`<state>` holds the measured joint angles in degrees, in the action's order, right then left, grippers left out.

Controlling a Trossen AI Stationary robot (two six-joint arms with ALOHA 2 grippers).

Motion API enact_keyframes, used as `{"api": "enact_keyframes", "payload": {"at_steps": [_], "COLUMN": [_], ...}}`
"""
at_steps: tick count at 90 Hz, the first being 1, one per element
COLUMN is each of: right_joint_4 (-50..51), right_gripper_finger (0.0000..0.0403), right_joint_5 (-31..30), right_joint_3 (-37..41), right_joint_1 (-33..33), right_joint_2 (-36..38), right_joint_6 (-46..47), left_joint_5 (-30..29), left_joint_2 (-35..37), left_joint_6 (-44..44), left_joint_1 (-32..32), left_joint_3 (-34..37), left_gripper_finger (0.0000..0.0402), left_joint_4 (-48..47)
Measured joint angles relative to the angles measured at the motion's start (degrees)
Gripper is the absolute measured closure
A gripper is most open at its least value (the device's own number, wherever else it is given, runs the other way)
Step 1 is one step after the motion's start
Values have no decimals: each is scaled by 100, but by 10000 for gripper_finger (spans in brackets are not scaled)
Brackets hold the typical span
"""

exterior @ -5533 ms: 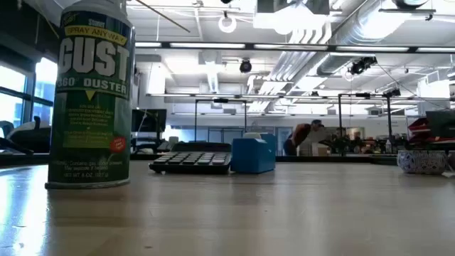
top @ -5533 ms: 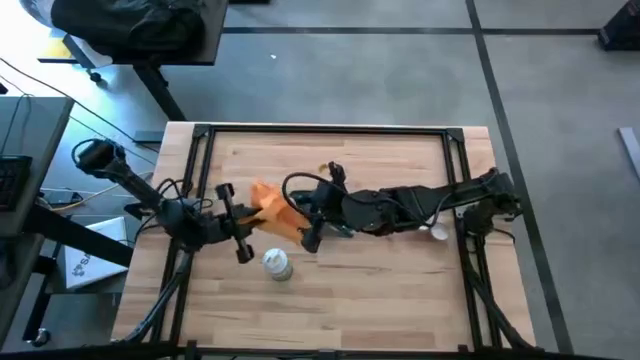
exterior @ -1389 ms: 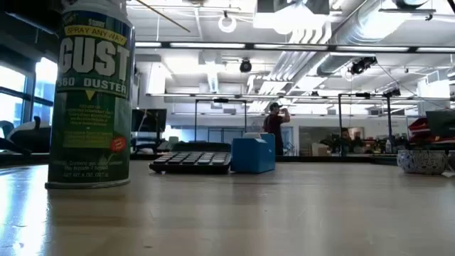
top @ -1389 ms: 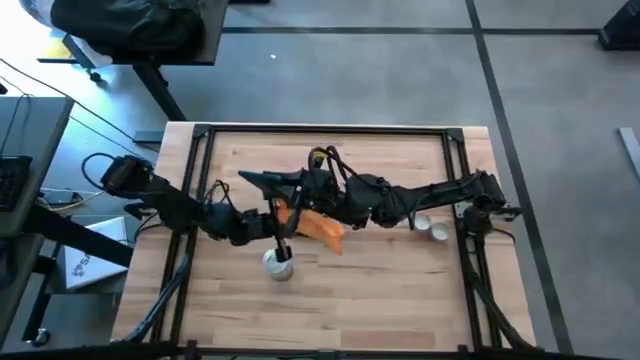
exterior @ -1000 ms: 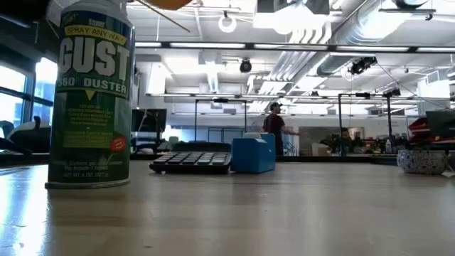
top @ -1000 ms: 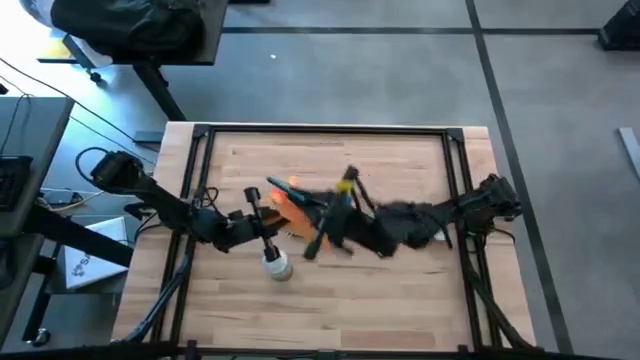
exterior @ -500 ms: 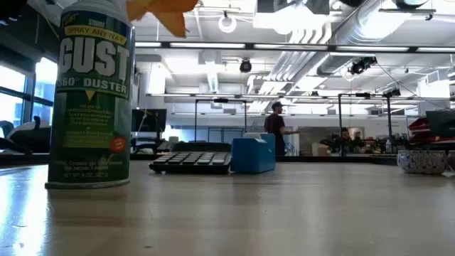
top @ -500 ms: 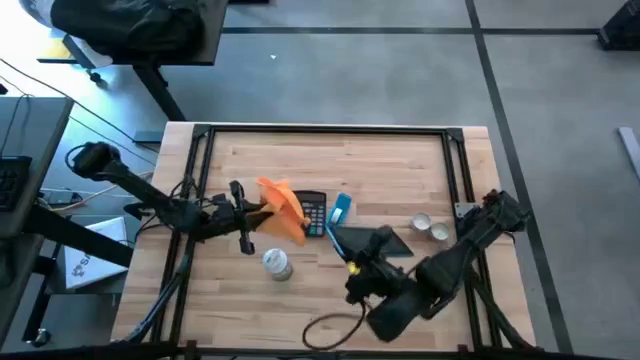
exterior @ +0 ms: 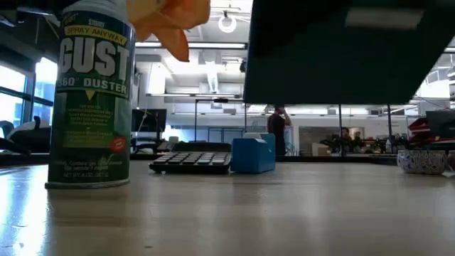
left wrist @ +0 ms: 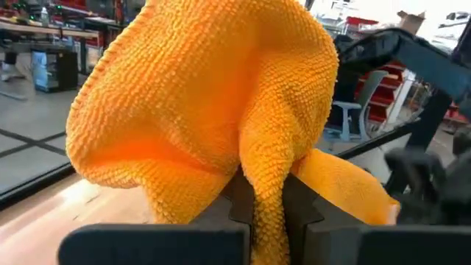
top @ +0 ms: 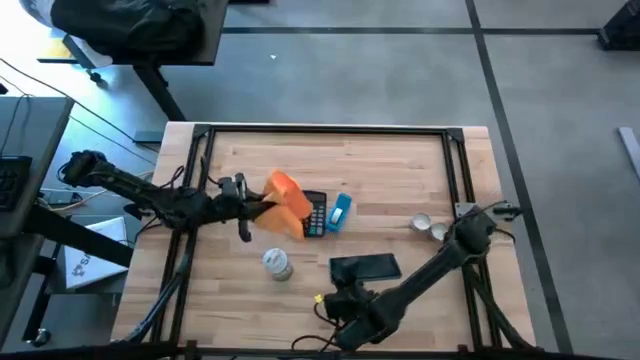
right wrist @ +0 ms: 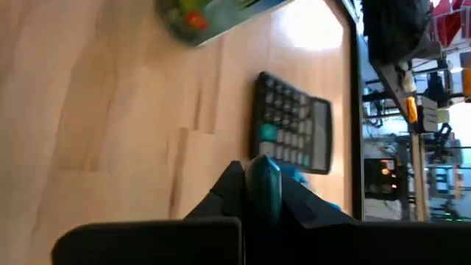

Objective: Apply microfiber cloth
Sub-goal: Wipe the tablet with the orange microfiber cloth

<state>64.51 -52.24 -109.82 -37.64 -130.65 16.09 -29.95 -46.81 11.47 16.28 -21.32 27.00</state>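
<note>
Over by the table's (top: 400, 150) left edge, the left gripper (top: 250, 207) hangs with its fingers (left wrist: 239, 200) clamped on the orange cloth (top: 284, 203), which bunches up off the wood and droops over the left end of the black calculator (top: 314, 213). Just toward the front edge from there stands the duster can (top: 276, 264), upright and untouched. Beside the calculator's right end lies a small blue object (top: 340, 209), and nearer the front a dark flat slab (top: 365, 267) is held up off the table by the right gripper. Moving right, two small round cups (top: 430, 227) rest near the right edge. Down at the front edge, the right gripper (top: 345, 305) hovers low; its fingers (right wrist: 254, 180) look pressed together on the slab in the wrist view.
</note>
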Motion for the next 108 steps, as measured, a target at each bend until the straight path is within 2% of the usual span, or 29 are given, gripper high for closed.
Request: {"api": "enact_keyframes", "payload": {"at_steps": [10,30,60,74,93,108], "right_joint_4": [-24,-612,-815,-888,-935,-869], "right_gripper_finger": [403,387,343,323,297,278], "right_joint_5": [87,1257,1877,2151,2626,2784], "right_joint_3": [0,0,0,0,-19,-326], "right_joint_1": [131,398,660,721,764,764], "right_joint_2": [-216,-334,-334,-334,-293,-288], "right_joint_6": [-88,-441,-106,-114,-343,-584], "left_joint_5": [120,242,285,305,415,449], "left_joint_2": [0,-2,-2,-2,0,0], "left_joint_6": [-3,-5,-10,-181,-490,-786], "left_joint_1": [-119,-213,-212,-212,-212,-170], "left_joint_3": [0,0,0,0,-241,-460], "left_gripper_finger": [398,398,398,398,398,398], "left_joint_4": [-80,-255,-283,-10,122,131]}}
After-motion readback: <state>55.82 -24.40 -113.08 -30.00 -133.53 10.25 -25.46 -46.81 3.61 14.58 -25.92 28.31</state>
